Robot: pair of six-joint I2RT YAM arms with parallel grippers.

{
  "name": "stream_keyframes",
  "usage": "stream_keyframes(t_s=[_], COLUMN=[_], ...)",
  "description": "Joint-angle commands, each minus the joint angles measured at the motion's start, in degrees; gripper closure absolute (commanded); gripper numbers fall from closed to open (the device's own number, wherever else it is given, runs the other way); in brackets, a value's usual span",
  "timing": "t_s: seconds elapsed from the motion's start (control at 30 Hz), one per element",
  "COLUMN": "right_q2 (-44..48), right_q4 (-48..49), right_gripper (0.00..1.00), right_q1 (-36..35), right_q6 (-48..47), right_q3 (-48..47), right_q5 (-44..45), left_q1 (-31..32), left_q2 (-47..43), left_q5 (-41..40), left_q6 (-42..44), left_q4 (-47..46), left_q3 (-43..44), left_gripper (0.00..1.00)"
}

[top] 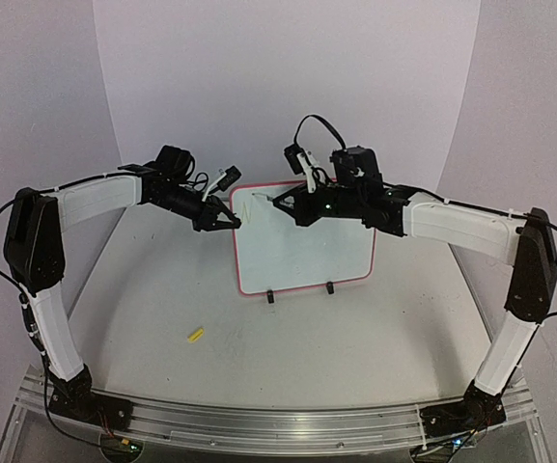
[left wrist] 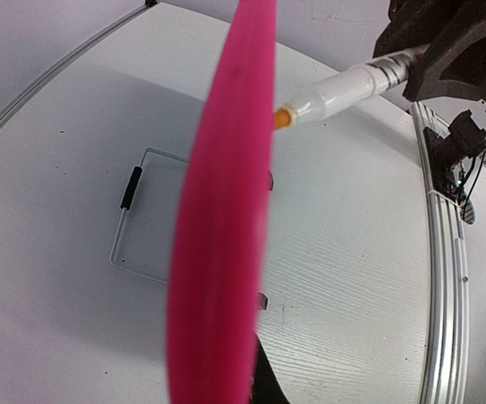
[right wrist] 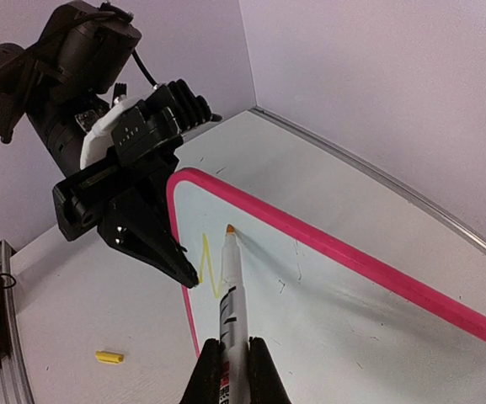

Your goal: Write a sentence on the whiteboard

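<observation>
At the right gripper (right wrist: 230, 374), the jaws are pinched fully onto the marker (right wrist: 231, 303), which they hold low on the barrel so most of its length runs out ahead of the fingers. Its orange tip (right wrist: 229, 229) sits at the board face near the upper left corner; I cannot tell from the wrist view whether it touches or is just off. Just beside the tip is a yellow zigzag (right wrist: 210, 265), which I judge to be the opening stroke of the sentence, so the task is barely begun. Near that stroke the left gripper (right wrist: 184, 271) is closed on the pink frame (right wrist: 377, 268) at its left edge, bracing the whiteboard (top: 302, 246). The board stands upright on two black feet (top: 271, 296) mid-table, face toward the arm bases. A yellow cap (top: 196, 335) lies on the table (top: 143, 299), well apart and out of the way. Note for this step: I should press lightly, since the board rests on small feet with one brace at a corner and a hard push could rock it backward. The ink reads faint, so slow, deliberate strokes seem wise. I plan to work rightward along the top line, away from the left fingers, which are close enough to clip, and to hold the marker angle steady so letter height does not drift.
</observation>
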State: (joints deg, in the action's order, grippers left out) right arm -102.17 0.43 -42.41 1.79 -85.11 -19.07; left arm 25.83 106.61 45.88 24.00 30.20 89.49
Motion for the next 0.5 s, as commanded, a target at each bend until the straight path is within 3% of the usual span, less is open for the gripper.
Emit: stream_keyframes(t_s=[0.0, 0.47], right_q2=[1.19, 1.53], right_q4=[1.34, 1.42], right_gripper=[1.00, 1.00], right_q1=[0.54, 0.53], right_q6=[1.01, 1.76], right_q3=[3.24, 6.46], right_q5=[3.08, 3.42], left_q1=[0.36, 0.37], left_q2=[-0.79, -0.61], left_q5=[-5.93, -6.13], left_q6=[3.01, 3.02], left_q4=[2.15, 2.15], left_q3=[0.31, 0.40], left_gripper=[1.00, 1.00])
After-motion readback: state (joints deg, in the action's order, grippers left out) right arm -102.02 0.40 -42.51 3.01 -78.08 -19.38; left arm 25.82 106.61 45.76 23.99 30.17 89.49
